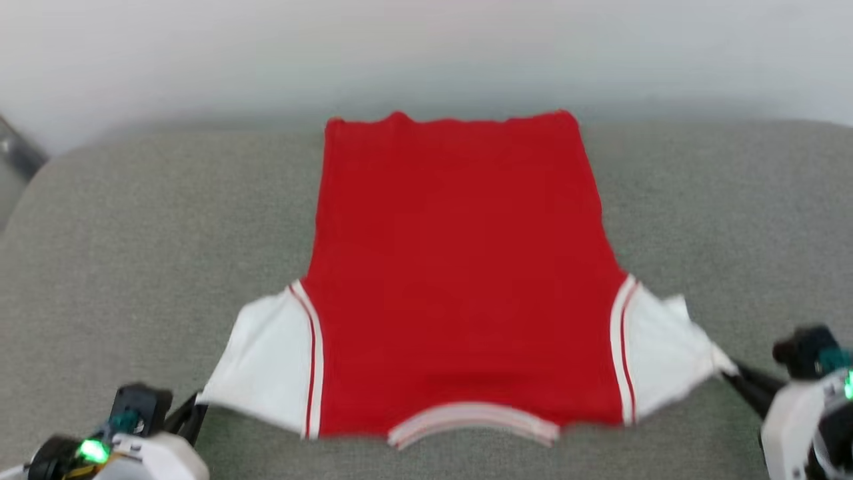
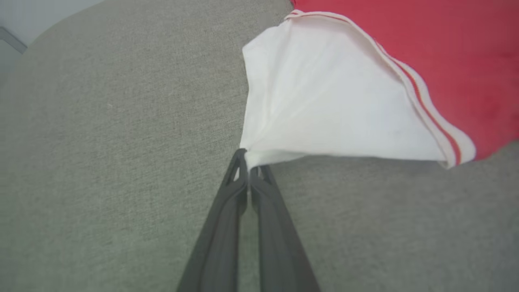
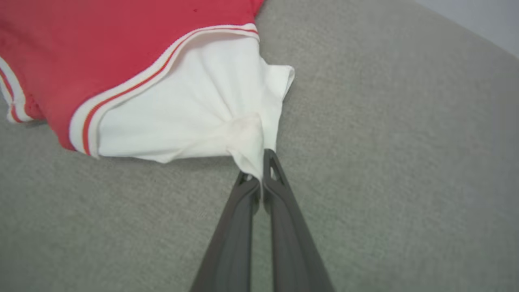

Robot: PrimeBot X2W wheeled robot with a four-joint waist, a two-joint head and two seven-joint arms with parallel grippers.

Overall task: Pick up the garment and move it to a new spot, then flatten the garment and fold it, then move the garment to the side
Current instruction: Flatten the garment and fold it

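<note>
The garment (image 1: 460,267) lies spread on the grey surface with its plain red back up, collar toward me and hem at the far side. Its white sleeves (image 1: 273,363) stretch outward to both sides. My left gripper (image 1: 198,403) is shut on the tip of the left sleeve (image 2: 320,105), pinched between the dark fingers (image 2: 227,211). At the lower right, my right gripper (image 1: 730,372) is shut on the bunched edge of the right sleeve (image 3: 202,109), with cloth caught between its fingers (image 3: 284,211). Both sleeves are pulled taut and slightly raised.
The grey fabric-covered table (image 1: 133,253) extends well beyond the shirt on the left, right and near sides. A pale wall (image 1: 426,47) stands behind the far edge. A dark object (image 1: 16,150) shows at the far left edge.
</note>
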